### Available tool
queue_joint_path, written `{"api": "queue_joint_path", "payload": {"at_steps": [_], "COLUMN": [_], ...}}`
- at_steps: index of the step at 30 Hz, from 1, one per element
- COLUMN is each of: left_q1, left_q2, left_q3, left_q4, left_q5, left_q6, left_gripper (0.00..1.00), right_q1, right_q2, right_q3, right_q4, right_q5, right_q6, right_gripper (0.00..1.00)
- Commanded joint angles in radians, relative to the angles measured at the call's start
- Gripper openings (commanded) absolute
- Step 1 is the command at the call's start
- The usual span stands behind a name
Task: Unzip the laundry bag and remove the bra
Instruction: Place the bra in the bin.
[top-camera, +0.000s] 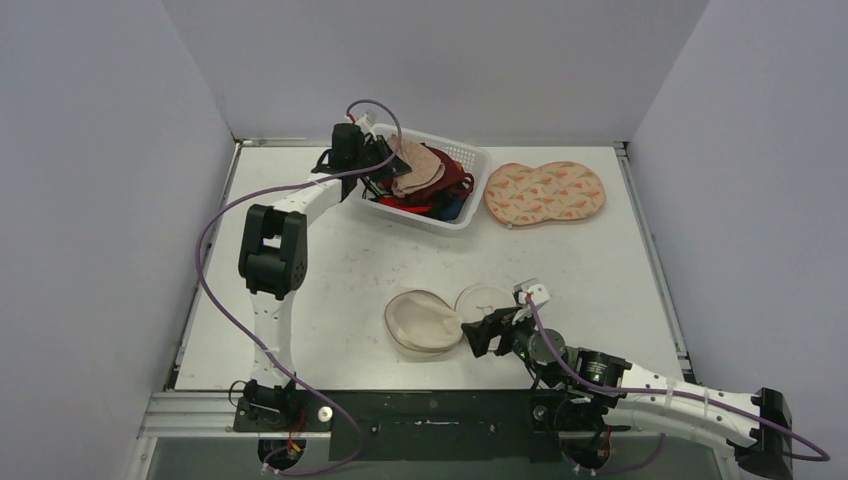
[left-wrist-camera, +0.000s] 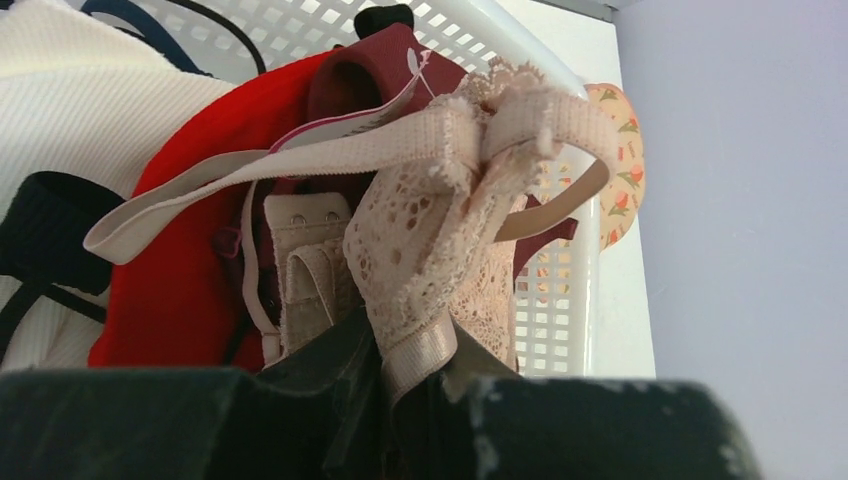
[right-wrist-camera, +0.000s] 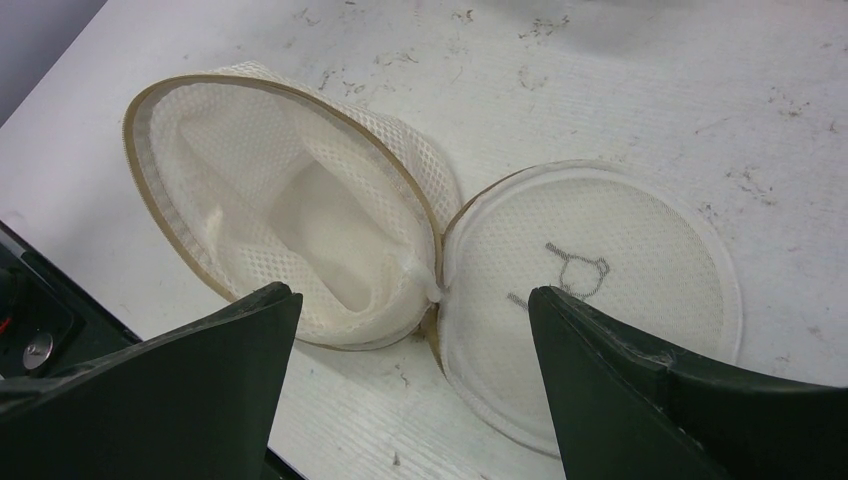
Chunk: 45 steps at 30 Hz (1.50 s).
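Lace bra (left-wrist-camera: 430, 230) in grip of left end effector (left-wrist-camera: 405, 385) — right end effector (right-wrist-camera: 412, 295) wide beside open laundry bag (right-wrist-camera: 290, 200)

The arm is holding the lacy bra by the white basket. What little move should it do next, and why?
Probably open the left jaws so the bra drops into the basket. The laundry bag lies unzipped and empty on the table, and the pinched bra hangs over the clothes in the basket.
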<state>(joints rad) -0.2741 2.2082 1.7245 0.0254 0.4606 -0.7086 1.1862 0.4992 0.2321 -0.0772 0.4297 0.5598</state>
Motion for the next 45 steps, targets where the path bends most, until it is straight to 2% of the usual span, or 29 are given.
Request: {"api": "queue_joint_path", "payload": {"at_steps": [1,3,13,22,28,32,35,38,40,45], "left_q1": [0.01,0.01,0.008,0.016,0.015,-0.015,-0.029,-0.033,-0.035,-0.036], "left_q2": [-0.014,-0.027,-0.106,-0.247,-0.338,-0.455,-0.505,-0.465,-0.402,-0.247], "left_q3": [-0.018,-0.026,-0.053,-0.134,-0.142,-0.231,-0.294,-0.295,-0.246,-0.152], "left_q4": [0.023,0.012,-0.069,-0.095,-0.189,-0.143,-0.005,0.118,0.136,0.14], "left_q5": [-0.028,-0.042,-0.097,-0.19,-0.336,-0.452,-0.36,-0.212,-0.14,-0.067], "left_q6": [0.016,0.025,0.084,0.114,0.166,0.19,0.166,0.092,0.071,0.046], "left_gripper": [0.17,0.29,0.57,0.76,0.81,0.81,0.76,0.58,0.36,0.18], "right_q1": [0.006,0.006,0.007,0.011,0.013,0.016,0.019,0.021,0.021,0.025], "right_q2": [-0.006,-0.008,-0.045,-0.069,-0.083,-0.085,-0.083,-0.073,-0.069,-0.068], "right_q3": [0.007,0.007,0.007,0.007,0.006,0.006,0.003,0.002,0.004,0.001], "right_q4": [0.034,0.033,0.017,0.013,0.007,0.007,0.01,0.016,0.016,0.019], "right_q5": [0.031,0.032,0.042,0.043,0.04,0.034,0.03,0.027,0.028,0.032], "right_q6": [-0.015,-0.015,-0.015,-0.017,-0.016,-0.017,-0.018,-0.021,-0.021,-0.022], "right_gripper": [0.87,0.87,0.87,0.87,0.88,0.87,0.87,0.87,0.87,0.87]}}
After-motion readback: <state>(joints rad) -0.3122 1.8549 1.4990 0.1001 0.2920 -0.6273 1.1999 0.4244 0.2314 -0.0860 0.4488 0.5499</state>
